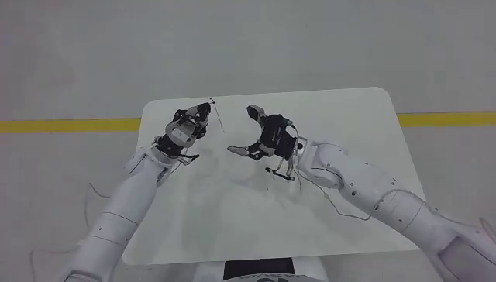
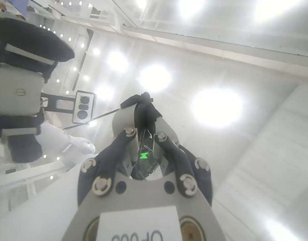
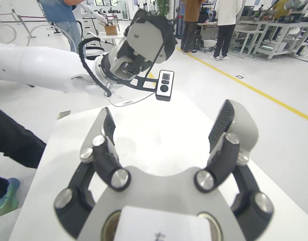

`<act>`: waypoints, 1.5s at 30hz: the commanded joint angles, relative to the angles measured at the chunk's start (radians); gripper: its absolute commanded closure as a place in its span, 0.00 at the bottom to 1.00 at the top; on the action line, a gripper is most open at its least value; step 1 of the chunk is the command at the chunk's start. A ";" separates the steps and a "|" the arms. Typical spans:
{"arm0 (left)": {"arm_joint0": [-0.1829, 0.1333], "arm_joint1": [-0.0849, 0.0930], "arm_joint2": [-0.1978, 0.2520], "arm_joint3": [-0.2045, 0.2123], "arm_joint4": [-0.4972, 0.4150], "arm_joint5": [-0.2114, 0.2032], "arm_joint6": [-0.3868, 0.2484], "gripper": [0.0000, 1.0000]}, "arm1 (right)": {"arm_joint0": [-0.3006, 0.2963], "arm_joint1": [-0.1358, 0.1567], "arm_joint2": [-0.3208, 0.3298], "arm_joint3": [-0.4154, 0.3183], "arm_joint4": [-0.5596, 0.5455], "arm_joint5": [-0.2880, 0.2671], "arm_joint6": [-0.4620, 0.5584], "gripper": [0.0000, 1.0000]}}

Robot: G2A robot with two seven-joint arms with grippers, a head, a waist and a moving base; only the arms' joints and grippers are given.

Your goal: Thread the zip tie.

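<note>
**Zip tie (image 1: 218, 115) pinched in left gripper (image 1: 204, 111), right gripper (image 1: 242, 130) apart**

The left gripper is over the far-left part of the white table (image 1: 349, 204). Its fingers are clamped together on the zip tie, and the thin dark strap sticks out past the tips, held above the tabletop. Near it to the right is the right gripper, fingers spread wide, facing the left gripper.
</note>
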 commanded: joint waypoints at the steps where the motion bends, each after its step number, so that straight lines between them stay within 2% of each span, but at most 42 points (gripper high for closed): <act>1: 0.000 0.000 -0.001 0.000 0.000 0.000 0.000 1.00 | -0.001 -0.002 0.000 0.000 -0.005 0.005 -0.001 0.00; 4: 0.000 0.000 -0.001 0.000 0.000 0.000 0.000 1.00 | -0.001 -0.002 0.000 0.000 -0.005 0.005 -0.001 0.00; 6: 0.013 -0.004 0.003 -0.019 -0.034 0.009 0.035 1.00 | -0.001 -0.002 0.002 -0.001 -0.017 0.011 0.006 0.00; 8: 0.022 -0.006 0.003 -0.028 -0.057 0.011 0.046 1.00 | 0.002 -0.002 0.010 -0.016 -0.111 0.056 0.038 0.00; 11: 0.033 -0.013 0.006 -0.035 -0.102 0.007 0.071 1.00 | -0.016 -0.007 0.020 -0.043 -0.171 0.103 0.054 0.00; 16: 0.031 -0.021 0.013 -0.038 -0.128 0.014 0.085 1.00 | -0.039 -0.020 0.033 -0.065 -0.230 0.157 0.075 0.00; 19: 0.030 -0.024 0.014 -0.036 -0.138 0.023 0.084 1.00 | -0.048 -0.031 0.039 -0.070 -0.243 0.171 0.080 0.33; 20: 0.030 -0.025 0.014 -0.036 -0.140 0.025 0.084 1.00 | -0.050 -0.035 0.041 -0.071 -0.246 0.174 0.081 0.48; 21: 0.030 -0.025 0.015 -0.036 -0.141 0.027 0.084 1.00 | -0.051 -0.038 0.042 -0.071 -0.249 0.175 0.083 0.50; 27: 0.036 -0.032 0.017 -0.038 -0.150 0.050 0.079 1.00 | -0.055 -0.065 0.049 -0.061 -0.241 0.164 0.080 0.55; 32: 0.042 -0.034 0.010 -0.039 -0.145 0.047 0.083 1.00 | -0.055 -0.084 0.063 -0.058 -0.255 0.166 0.067 0.58; 45: 0.057 -0.040 0.000 -0.046 -0.135 0.050 0.095 1.00 | -0.106 -0.098 0.127 -0.086 -0.341 0.177 0.024 0.60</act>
